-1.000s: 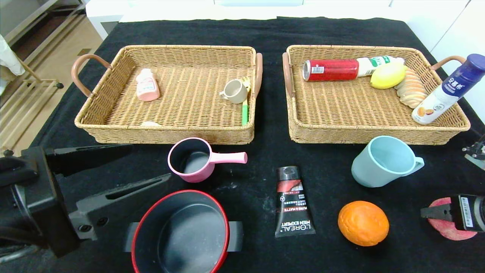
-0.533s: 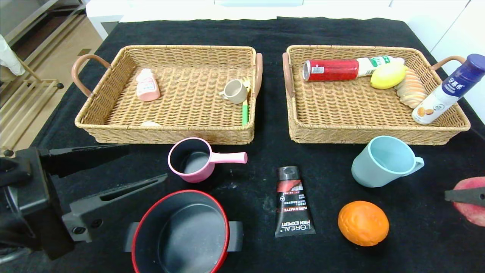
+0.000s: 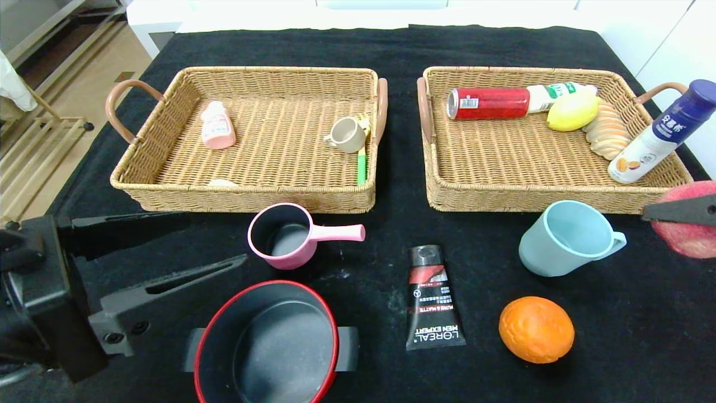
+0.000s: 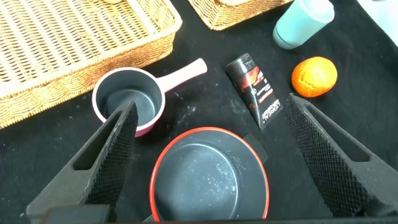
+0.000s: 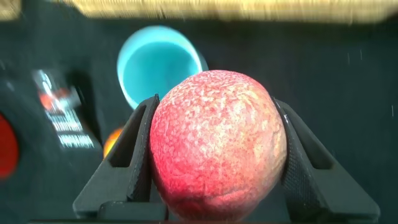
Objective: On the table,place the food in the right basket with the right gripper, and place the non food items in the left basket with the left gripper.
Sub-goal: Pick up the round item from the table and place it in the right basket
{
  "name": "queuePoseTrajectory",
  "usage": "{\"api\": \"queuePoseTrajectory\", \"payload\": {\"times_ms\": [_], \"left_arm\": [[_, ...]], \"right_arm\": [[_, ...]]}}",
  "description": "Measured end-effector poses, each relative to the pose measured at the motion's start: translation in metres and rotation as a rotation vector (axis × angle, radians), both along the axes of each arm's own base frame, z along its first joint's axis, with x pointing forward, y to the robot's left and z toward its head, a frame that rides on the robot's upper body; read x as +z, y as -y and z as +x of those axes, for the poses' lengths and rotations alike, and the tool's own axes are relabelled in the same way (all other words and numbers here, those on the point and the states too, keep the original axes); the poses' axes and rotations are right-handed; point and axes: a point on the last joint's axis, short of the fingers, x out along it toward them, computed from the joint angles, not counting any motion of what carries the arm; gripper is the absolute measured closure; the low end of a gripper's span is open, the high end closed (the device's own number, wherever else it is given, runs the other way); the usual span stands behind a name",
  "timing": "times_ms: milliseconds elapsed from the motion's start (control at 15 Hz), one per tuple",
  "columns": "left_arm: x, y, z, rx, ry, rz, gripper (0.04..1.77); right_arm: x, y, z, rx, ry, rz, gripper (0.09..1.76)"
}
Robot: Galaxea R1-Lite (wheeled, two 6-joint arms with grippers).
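My right gripper (image 5: 211,118) is shut on a red apple (image 3: 691,238) and holds it in the air at the right edge of the table, just in front of the right basket (image 3: 430,184). My left gripper (image 3: 215,239) stands open at the near left, above a red-rimmed black pot (image 4: 211,180), with nothing between its fingers. On the cloth lie an orange (image 3: 536,329), a black L'Oreal tube (image 3: 433,299), a light blue cup (image 3: 565,238) and a small pink saucepan (image 3: 282,243). The left basket (image 3: 240,198) stands behind the saucepan.
The right basket holds a red can (image 3: 489,103), a white bottle (image 3: 556,92), a lemon (image 3: 573,111), bread (image 3: 607,134) and a blue-capped bottle (image 3: 657,134). The left basket holds a pink bottle (image 3: 217,126), a beige cup (image 3: 347,135) and a green-handled brush (image 3: 362,165).
My right gripper has lifted the red apple off the cloth and carried it away from me, toward the right basket's near corner. The left gripper has barely moved.
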Motion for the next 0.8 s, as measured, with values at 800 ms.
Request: {"api": "queuePoseTrajectory", "payload": {"times_ms": [800], "left_arm": [[-0.002, 0.001, 0.002, -0.002, -0.008, 0.006, 0.09]], "right_arm": [[0.036, -0.025, 0.109, -0.015, 0.127, 0.01, 0.68]]}}
